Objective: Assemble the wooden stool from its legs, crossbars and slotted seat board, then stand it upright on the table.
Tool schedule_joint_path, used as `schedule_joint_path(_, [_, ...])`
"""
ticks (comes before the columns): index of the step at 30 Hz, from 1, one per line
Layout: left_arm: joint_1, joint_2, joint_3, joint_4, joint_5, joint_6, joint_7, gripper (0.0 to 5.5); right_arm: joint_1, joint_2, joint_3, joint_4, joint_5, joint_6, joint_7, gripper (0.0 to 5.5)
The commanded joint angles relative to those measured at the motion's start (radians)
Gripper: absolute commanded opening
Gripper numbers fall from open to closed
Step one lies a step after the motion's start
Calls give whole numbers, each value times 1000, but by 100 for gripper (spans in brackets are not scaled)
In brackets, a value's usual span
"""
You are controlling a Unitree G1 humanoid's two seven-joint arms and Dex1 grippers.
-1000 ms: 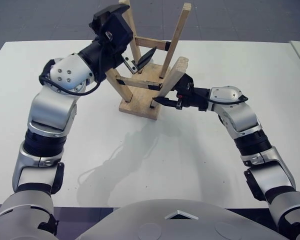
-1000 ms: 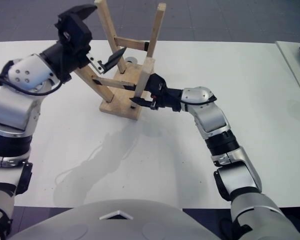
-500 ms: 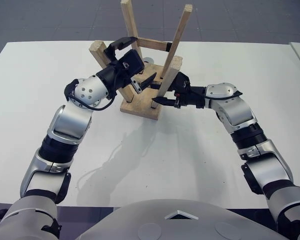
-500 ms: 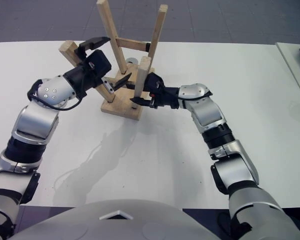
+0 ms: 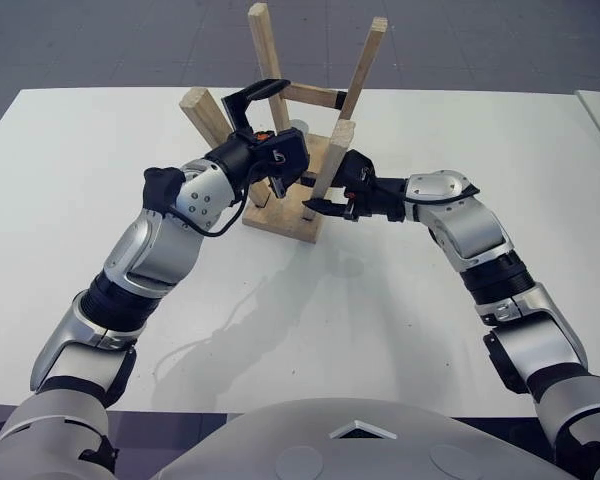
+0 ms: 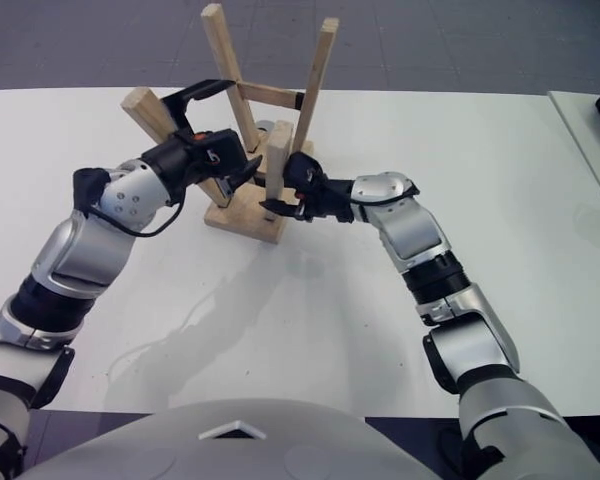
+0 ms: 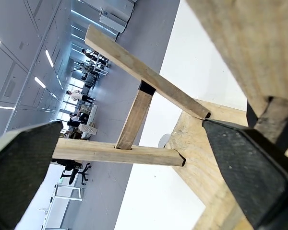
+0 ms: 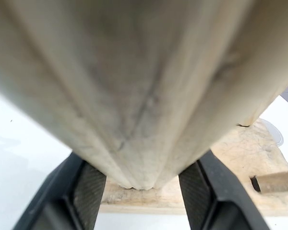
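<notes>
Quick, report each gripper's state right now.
Left gripper: open, fingers spread wide beside the stool, holding nothing.
Right gripper: closed on the stool's near leg.

White table [image 5: 430, 330], grey tiled floor [image 5: 110, 40] behind it, second white table [image 6: 590, 140] at right edge

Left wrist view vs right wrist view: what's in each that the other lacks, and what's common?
Left wrist view: the left gripper open, its fingers wide apart, and beyond them the two far legs joined by a crossbar.
Right wrist view: the near leg up close, clamped between the fingers of the right gripper, its end at the board.
Both: the seat board and the white table.
</notes>
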Motion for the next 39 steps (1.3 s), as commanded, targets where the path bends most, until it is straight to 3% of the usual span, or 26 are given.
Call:
schedule_joint_path(1, [105,-21,-17,78,6,30,-27,540,65,-113,128,79,-164,164,45,204])
schedule_joint_path(7, [100,-57,20,83,1,-12,-2,540,82,-101,112,60,-140,194,-8,204])
schedule_joint_path(13, [19,-206,237,89,-109,-192,219,540,105,-54,-43,-59,-48,195,-124,204])
schedule_joint_path(18, [-19,-227,320,114,-125,-312,289,540,129,-17,-142,-223,0,254,-194,204])
schedule_joint_path(23, [4,-231,332,126,-117,-353,295,540,149,-40,-170,-364,11,334,-195,311])
schedule_joint_path(32, [26,-217,424,71,-127,-489,343,540,174,-200,-224,-439,3,406,-127,449])
schedule_joint_path(37, [-11,-193,554,53,-115,-515,421,540,48,-112,-292,-306,-28,322,-232,537])
schedule_joint_path(39, [-50,-181,577,70,-152,-493,405,540,19,-69,-294,-303,-22,312,-253,537])
